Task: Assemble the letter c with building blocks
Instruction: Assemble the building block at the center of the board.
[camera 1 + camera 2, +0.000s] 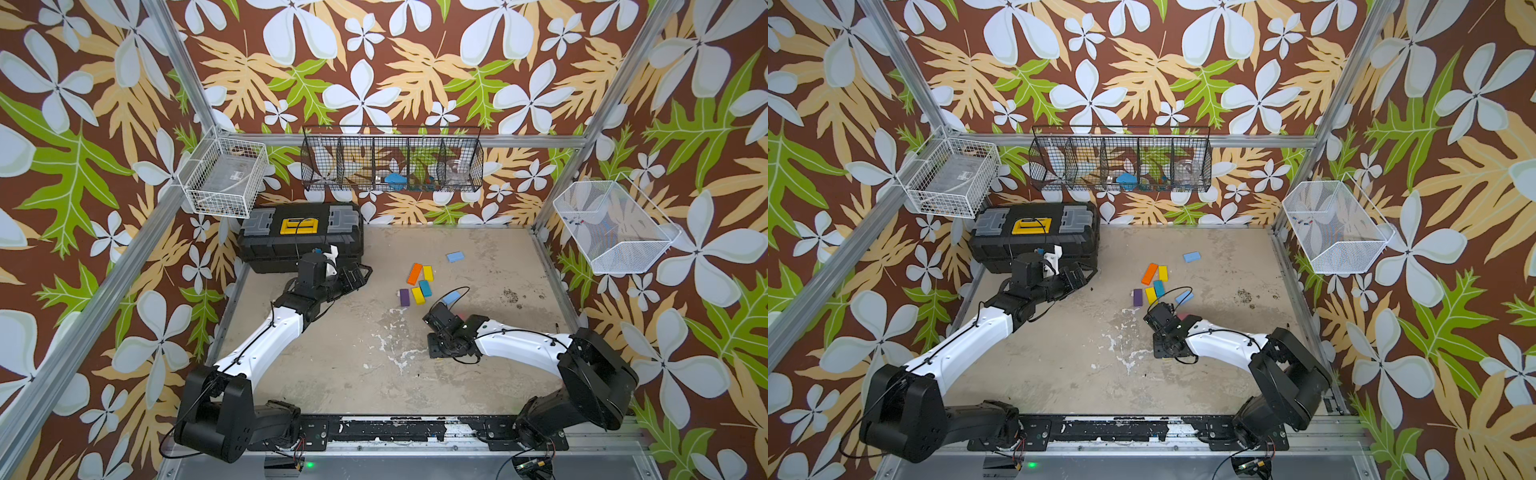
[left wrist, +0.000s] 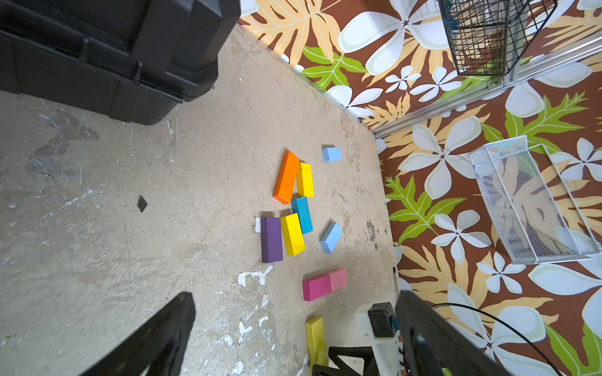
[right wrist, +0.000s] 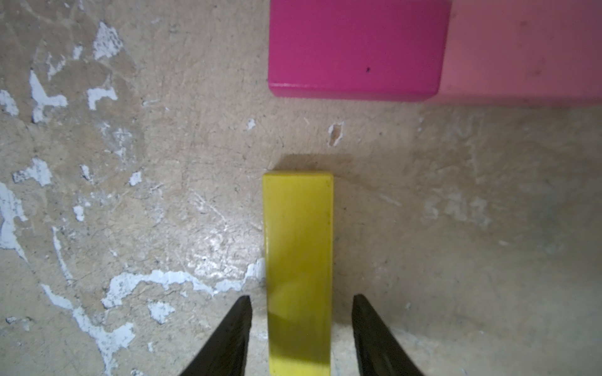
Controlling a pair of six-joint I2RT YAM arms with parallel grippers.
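Observation:
The building blocks lie mid-table: orange (image 1: 414,274), yellow (image 1: 427,273), teal (image 1: 425,288), a second yellow (image 1: 418,296), purple (image 1: 404,297) and two light blue ones (image 1: 455,256) (image 1: 451,296). My right gripper (image 3: 301,297) points down near them, open, its fingers either side of a third yellow block (image 3: 298,260) standing on its narrow edge, with a gap on each side. Just past that block lie a magenta block (image 3: 355,48) and a pink block (image 3: 521,48) end to end. My left gripper (image 2: 294,299) hangs wide open and empty by the toolbox.
A black toolbox (image 1: 299,237) fills the back left corner. Wire baskets hang on the walls: white on the left (image 1: 224,176), black at the back (image 1: 392,160), white on the right (image 1: 615,226). The right arm (image 1: 519,345) hides the magenta, pink and straddled blocks in both top views.

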